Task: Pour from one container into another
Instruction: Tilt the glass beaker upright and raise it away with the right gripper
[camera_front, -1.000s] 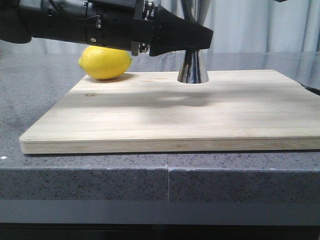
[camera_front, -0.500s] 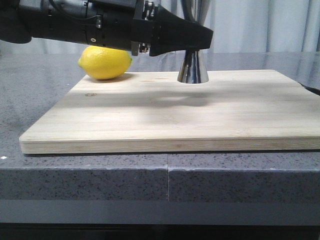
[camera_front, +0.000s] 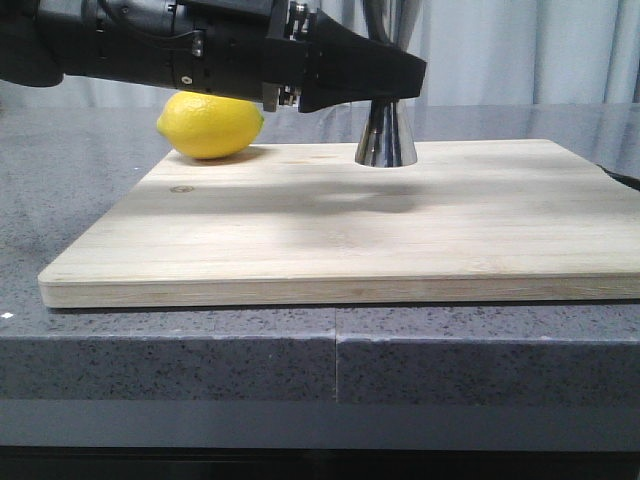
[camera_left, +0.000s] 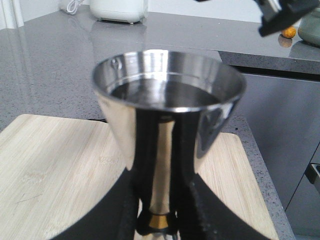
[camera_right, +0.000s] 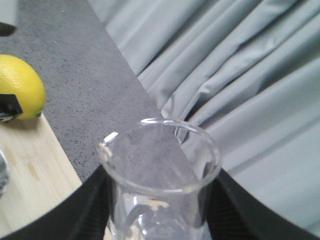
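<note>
Seemingly, jigger (camera_left: 167, 130) within left hand (camera_left: 160, 227) fingers.

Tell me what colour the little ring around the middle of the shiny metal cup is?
Gold. The ring on the jigger shows best in the left wrist view.

No readable text, label, brand, number or sign appears in any view. The glass beaker (camera_right: 160, 175) shows only clear glass, with no markings that can be made out. The steel jigger (camera_left: 167, 135) shows only reflections on its polished cup. The wooden board (camera_front: 350, 220) has grain and a small dark knot, but no lettering.
</note>
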